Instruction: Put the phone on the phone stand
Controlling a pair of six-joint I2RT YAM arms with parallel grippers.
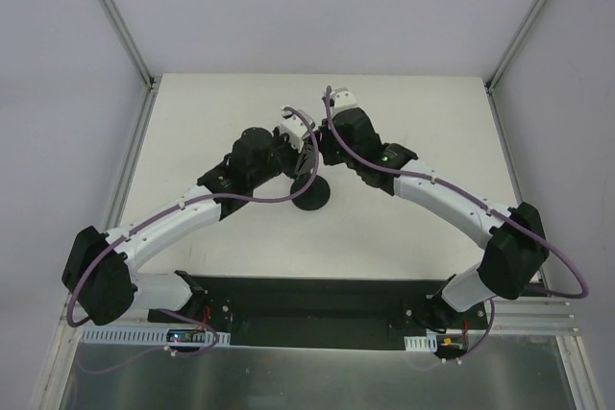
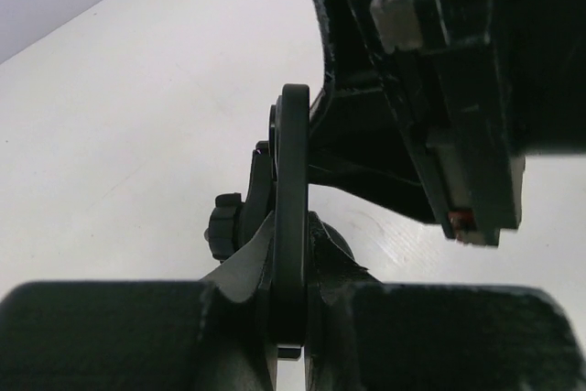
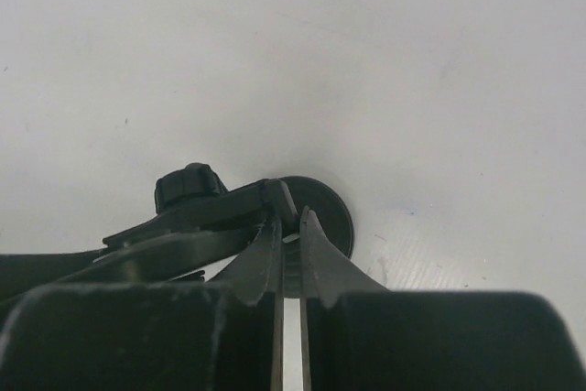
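Left end effector [image 2: 291, 258] fingers are clamped on the phone [image 2: 294, 162], which is seen edge-on and upright. The phone is held against the upper part of the phone stand [image 1: 312, 197], beside the stand's small knob [image 2: 222, 224]. The stand's disc base sits on the white bench [image 1: 423, 122] about midway between its left and right edges. Right end effector [image 3: 289, 226] meets the stand from the opposite side. Its fingers are almost together, with a sliver of bench showing between them. Whether they pinch any part of the stand cannot be determined.
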